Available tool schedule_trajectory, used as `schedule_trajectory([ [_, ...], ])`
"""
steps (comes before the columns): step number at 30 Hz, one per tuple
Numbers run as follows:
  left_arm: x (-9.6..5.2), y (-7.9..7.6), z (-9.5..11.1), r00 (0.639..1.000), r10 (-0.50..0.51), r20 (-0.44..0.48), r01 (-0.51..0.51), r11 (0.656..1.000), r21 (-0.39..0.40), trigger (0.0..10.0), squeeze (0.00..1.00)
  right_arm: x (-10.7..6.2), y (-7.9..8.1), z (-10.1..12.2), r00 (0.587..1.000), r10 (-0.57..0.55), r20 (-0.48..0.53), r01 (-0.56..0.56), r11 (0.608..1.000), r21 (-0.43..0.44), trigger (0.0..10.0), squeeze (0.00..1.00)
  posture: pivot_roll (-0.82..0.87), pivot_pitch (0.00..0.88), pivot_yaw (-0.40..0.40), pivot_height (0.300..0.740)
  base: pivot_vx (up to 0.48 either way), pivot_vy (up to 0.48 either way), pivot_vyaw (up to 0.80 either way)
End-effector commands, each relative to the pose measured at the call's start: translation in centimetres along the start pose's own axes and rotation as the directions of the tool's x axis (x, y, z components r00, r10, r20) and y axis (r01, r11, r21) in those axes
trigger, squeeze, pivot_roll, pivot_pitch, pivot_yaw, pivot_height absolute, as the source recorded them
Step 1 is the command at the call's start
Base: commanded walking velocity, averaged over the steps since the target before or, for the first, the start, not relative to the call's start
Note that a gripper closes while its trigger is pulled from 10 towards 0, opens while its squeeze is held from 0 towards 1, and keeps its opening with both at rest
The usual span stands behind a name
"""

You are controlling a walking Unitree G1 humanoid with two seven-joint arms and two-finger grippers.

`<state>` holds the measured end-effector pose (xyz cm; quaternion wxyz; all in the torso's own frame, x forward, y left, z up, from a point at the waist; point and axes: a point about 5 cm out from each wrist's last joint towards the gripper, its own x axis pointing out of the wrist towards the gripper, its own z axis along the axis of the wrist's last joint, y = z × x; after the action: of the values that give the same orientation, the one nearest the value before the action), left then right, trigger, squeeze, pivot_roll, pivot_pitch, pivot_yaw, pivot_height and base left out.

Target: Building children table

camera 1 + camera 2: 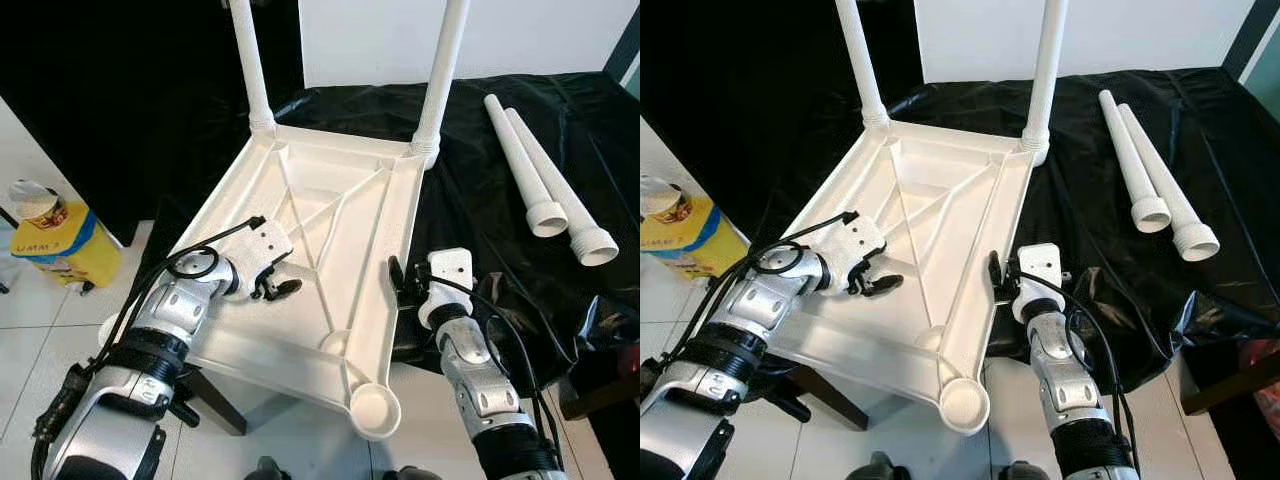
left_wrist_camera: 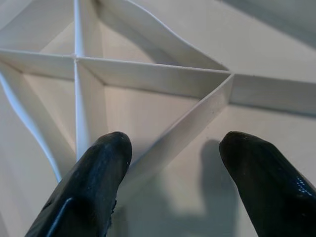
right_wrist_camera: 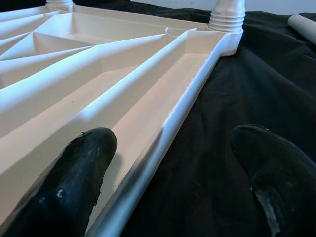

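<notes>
A white plastic table top point(image 1: 340, 190) lies upside down, ribbed underside up, partly on a black cloth. Two white legs point(image 1: 250, 60) point(image 1: 443, 60) stand screwed into its far corners. An empty round socket point(image 1: 376, 405) marks the near corner. Two loose legs point(image 1: 520, 160) point(image 1: 565, 190) lie side by side on the cloth at the right. My left gripper point(image 1: 280, 285) hovers open over the ribs point(image 2: 197, 118) on the underside's left part. My right gripper point(image 1: 405, 280) is open at the top's right rim point(image 3: 187, 98), one finger point(image 3: 74, 182) over the channel, the other point(image 3: 276, 168) over the cloth.
The black cloth point(image 1: 500, 250) covers the surface at the right and hangs over its front edge. A yellow box point(image 1: 55, 245) with a tin on it stands on the tiled floor at the left. A dark wooden strut point(image 1: 215, 400) shows under the table top.
</notes>
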<state>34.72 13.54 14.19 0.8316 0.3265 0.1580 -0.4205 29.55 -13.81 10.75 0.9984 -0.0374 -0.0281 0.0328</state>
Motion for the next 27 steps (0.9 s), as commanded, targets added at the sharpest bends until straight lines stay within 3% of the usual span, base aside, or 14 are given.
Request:
schedule_trajectory([
  [1, 0.3, -0.3, -1.3, 0.998, 0.029, -0.059, -0.029, 1.0, -0.001, 10.0, 0.0, -0.6, -1.1, -1.1, 0.997, -0.047, -0.057, 0.047, 0.999, -0.013, 10.0, 0.0, -0.08, 0.081, 0.065, 0.74, 0.0, 0.0, 0.0],
  [8, 1.4, 1.7, -0.6, 0.994, 0.071, -0.082, -0.069, 0.997, 0.03, 10.0, 0.0, -0.9, -1.1, -0.7, 0.997, -0.052, -0.058, 0.051, 0.999, -0.017, 10.0, 0.0, -0.08, 0.103, 0.067, 0.74, 0.0, 0.0, 0.0],
  [17, 1.9, 2.1, 0.0, 0.997, 0.004, -0.074, -0.002, 1.0, 0.018, 10.0, 0.0, -1.5, -0.9, -0.5, 0.997, -0.04, -0.06, 0.038, 0.999, -0.029, 10.0, 0.0, -0.1, 0.148, 0.086, 0.74, 0.0, 0.0, 0.0],
  [18, 2.0, 2.2, 0.1, 0.997, -0.003, -0.071, 0.003, 1.0, 0.01, 5.0, 0.0, -1.6, -0.9, -0.4, 0.998, -0.038, -0.059, 0.036, 0.999, -0.031, 10.0, 0.0, -0.1, 0.151, 0.087, 0.74, 0.0, 0.0, 0.0],
  [19, 2.0, 2.3, 0.1, 0.998, -0.006, -0.068, 0.006, 1.0, -0.004, 5.0, 0.0, -1.6, -1.0, -0.3, 0.998, -0.037, -0.058, 0.035, 0.999, -0.034, 10.0, 0.0, -0.11, 0.158, 0.089, 0.74, 0.0, 0.0, 0.0],
  [20, 2.0, 2.4, 0.2, 0.998, -0.008, -0.066, 0.007, 1.0, -0.012, 0.0, 0.0, -1.6, -1.0, -0.2, 0.998, -0.036, -0.056, 0.034, 0.999, -0.036, 10.0, 0.0, -0.11, 0.164, 0.088, 0.74, 0.0, 0.0, 0.0],
  [26, 2.1, 3.1, 0.5, 0.998, 0.024, -0.058, -0.027, 0.999, -0.048, 0.0, 0.0, -1.5, -1.0, 0.1, 0.998, -0.031, -0.053, 0.029, 0.999, -0.045, 10.0, 0.0, -0.11, 0.177, 0.088, 0.74, 0.0, 0.0, 0.0],
  [27, 2.0, 3.3, 0.5, 0.998, 0.039, -0.057, -0.042, 0.998, -0.055, 0.6, 0.0, -1.5, -0.9, 0.2, 0.998, -0.027, -0.052, 0.025, 0.999, -0.047, 10.0, 0.0, -0.11, 0.179, 0.088, 0.74, 0.0, 0.0, 0.0],
])
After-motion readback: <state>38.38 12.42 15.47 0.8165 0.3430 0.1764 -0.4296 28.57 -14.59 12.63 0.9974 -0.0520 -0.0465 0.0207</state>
